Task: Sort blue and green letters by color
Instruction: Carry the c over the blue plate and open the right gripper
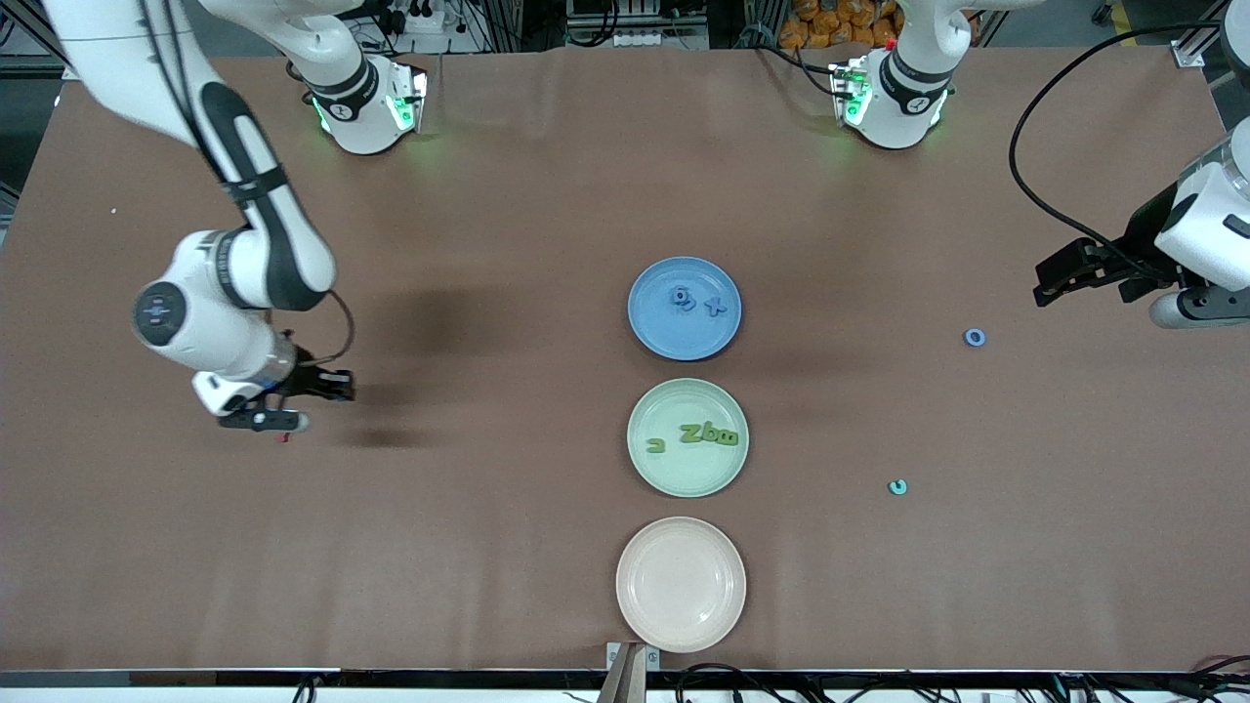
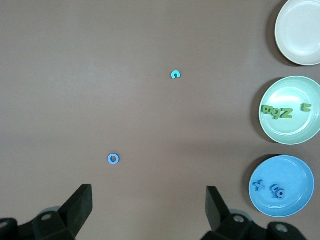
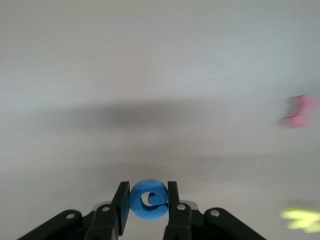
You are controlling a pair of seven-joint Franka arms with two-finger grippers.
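Three plates form a row: the farthest plate [image 1: 684,337] holds letters [image 1: 697,302], the middle plate [image 1: 687,472] more letters [image 1: 709,434]. The nearest plate [image 1: 681,625] holds nothing. Two loose letters lie toward the left arm's end: a ring letter [image 1: 975,338] (the farther one) and a curved letter [image 1: 897,486].

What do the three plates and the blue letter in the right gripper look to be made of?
Plates, blue, green, cream: likely matte plastic, uniform pastel colour, soft sheen, moulded rims. Blue letter held in the right gripper: probably foam or plastic, thick, matte, blunt edges.
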